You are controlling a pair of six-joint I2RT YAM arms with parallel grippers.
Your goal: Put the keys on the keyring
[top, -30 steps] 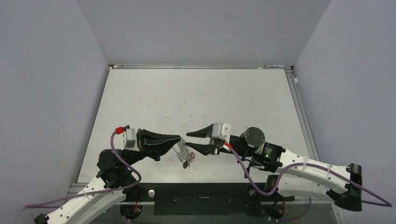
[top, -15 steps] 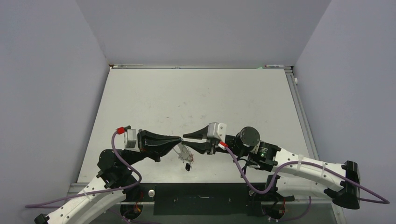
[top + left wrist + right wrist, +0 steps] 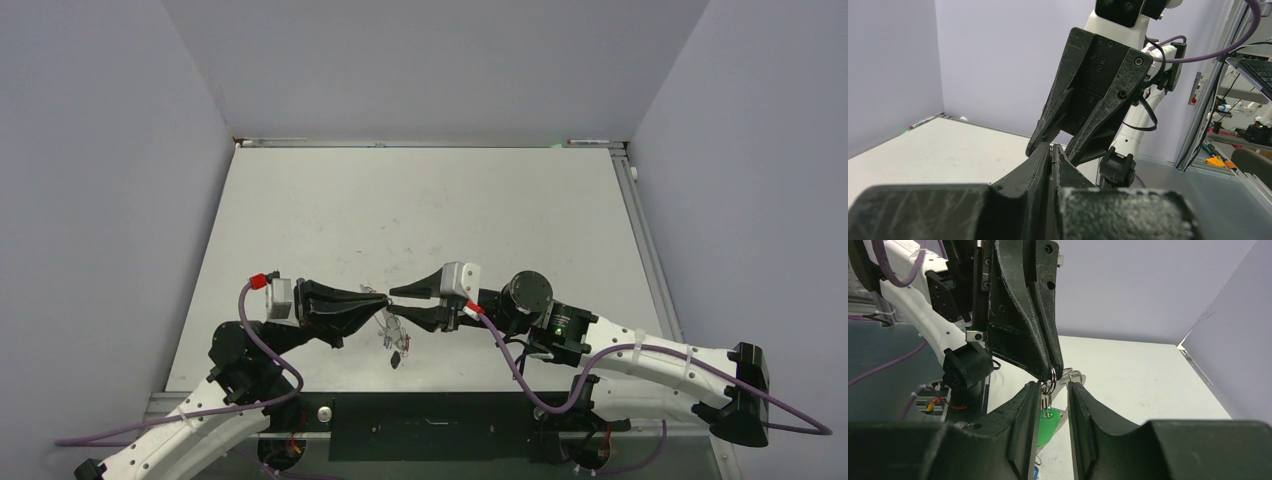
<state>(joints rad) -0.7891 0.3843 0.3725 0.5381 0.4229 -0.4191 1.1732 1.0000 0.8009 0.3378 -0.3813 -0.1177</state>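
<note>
The keyring hangs over the table's near centre, clamped by my left gripper at nine o'clock so a green-tagged key dangles free. My right gripper, at three o'clock, straddles it, jaws narrowly parted.

Robotics lab: walled-in test table, tool-cluttered bench beside it.
</note>
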